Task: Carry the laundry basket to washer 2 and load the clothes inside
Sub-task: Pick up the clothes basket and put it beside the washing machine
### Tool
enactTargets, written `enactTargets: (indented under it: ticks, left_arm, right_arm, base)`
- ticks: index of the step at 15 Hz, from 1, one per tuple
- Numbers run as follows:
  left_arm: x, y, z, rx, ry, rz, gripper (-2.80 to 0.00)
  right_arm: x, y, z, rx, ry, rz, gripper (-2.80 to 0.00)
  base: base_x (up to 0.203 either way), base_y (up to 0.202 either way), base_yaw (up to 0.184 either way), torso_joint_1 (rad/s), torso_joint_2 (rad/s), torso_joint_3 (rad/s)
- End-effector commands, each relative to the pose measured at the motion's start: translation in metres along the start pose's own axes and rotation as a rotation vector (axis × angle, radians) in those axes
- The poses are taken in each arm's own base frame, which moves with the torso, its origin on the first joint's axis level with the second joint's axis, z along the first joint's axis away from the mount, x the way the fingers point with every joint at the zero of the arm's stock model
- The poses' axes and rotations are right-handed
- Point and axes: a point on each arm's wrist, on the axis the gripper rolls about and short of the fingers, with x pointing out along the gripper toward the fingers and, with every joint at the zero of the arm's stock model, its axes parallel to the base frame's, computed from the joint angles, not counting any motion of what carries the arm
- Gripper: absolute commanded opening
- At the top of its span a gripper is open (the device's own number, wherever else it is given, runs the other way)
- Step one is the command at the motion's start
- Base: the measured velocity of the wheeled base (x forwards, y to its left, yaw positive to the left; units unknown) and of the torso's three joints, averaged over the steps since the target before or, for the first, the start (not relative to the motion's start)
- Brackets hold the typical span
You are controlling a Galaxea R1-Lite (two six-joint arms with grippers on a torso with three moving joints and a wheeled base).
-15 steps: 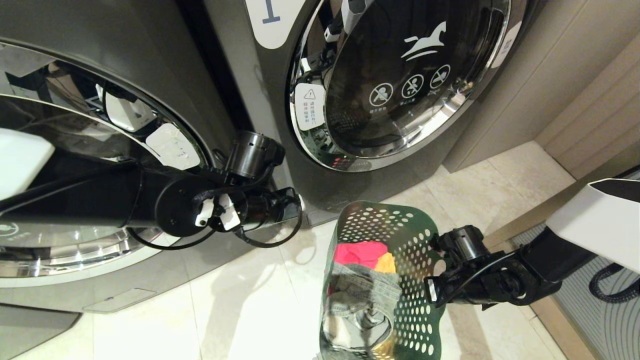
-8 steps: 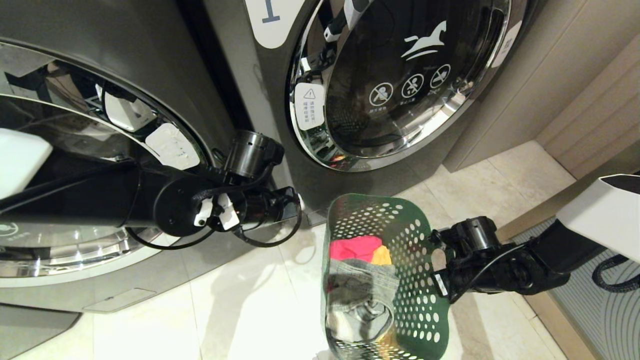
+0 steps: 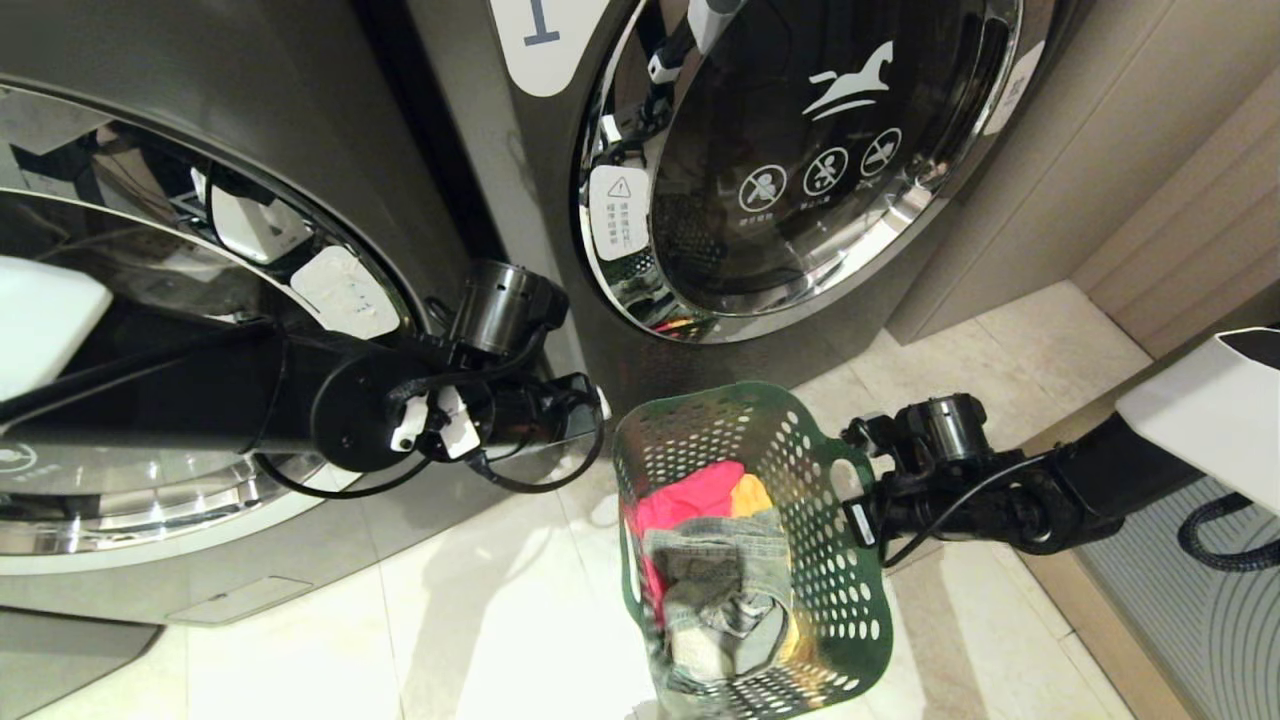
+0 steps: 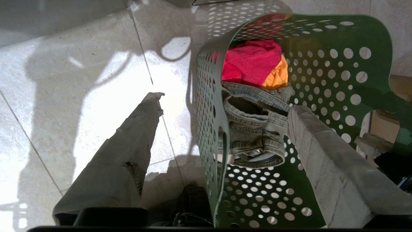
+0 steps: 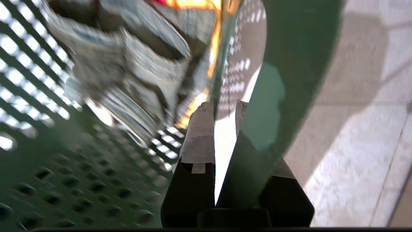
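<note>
Green perforated plastic: the laundry basket (image 3: 760,560), my landmark for this entry. I see it standing on the pale tiled floor (image 3: 480,620), being turned, in front of the machines' lower edges.

Contents: the clothes (image 3: 715,560), heaped inside the basket. I list one red piece (image 4: 251,62) deepest in, an orange-yellow piece (image 4: 275,75) touching it, and faded denim (image 4: 254,129) lying over both toward the basket's open mouth.

Right gripper (image 5: 223,106): at the basket's right-hand wall. I read its taped fingers (image 5: 199,135) as clamped on the wall by the rim, one finger inside the basket, the other outside. The black right arm (image 3: 1000,500) reaches in from the basket's right side.

Left gripper (image 4: 225,101): above the basket, looking down on it. Its two taped fingers (image 4: 128,154) stand wide apart and hold nothing; in the left wrist view one shows over the floor beside the basket and the other over its interior. I cannot tell whether either touches the plastic. The left arm (image 3: 420,410) hangs to the basket's left, in front of the machines.

Washer marked 1 (image 3: 800,170): behind the basket, dark grey, chrome-ringed glass door closed, white label with a blue numeral (image 3: 540,30).

Second washer (image 3: 200,300): to the left of the basket, behind the left arm. Same chrome-ringed door; no numeral of its own is in my view.

Beige panelled wall (image 3: 1180,200): to the right of the basket and further back.
</note>
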Motion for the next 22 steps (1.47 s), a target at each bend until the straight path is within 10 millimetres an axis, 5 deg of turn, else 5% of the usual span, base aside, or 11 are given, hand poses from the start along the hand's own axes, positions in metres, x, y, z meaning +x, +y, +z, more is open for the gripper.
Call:
enactTargets:
  ticks: [1,6,7,13,22]
  left_arm:
    - [0.004,0.0,-0.001,-0.002,0.005,0.008,0.0]
    - [0.01,0.004,-0.003,-0.004,0.014,0.023,0.0]
    - [0.01,0.006,-0.002,-0.005,0.014,0.026,0.0]
    - [0.01,0.006,-0.002,-0.008,0.019,0.021,0.0]
    - [-0.018,0.006,0.007,-0.012,-0.014,-0.012,0.0]
  right_arm:
    - [0.0,0.003,0.007,-0.01,-0.026,0.012,-2.8]
    - [0.012,0.003,0.013,-0.013,-0.044,0.011,-2.8]
    - [0.012,0.003,0.014,-0.013,-0.044,0.01,0.0]
    - [-0.007,0.004,0.012,-0.001,-0.042,0.016,0.0]
    - [-0.11,0.01,0.01,0.019,-0.151,0.006,0.0]
  base:
    - [0.0,0.0,0.0,0.0,0.0,0.0]
    - [0.0,0.0,0.0,0.0,0.0,0.0]
    - [0.0,0.0,0.0,0.0,0.0,0.0]
    - [0.0,0.0,0.0,0.0,0.0,0.0]
    - [0.0,0.0,0.0,0.0,0.0,0.0]
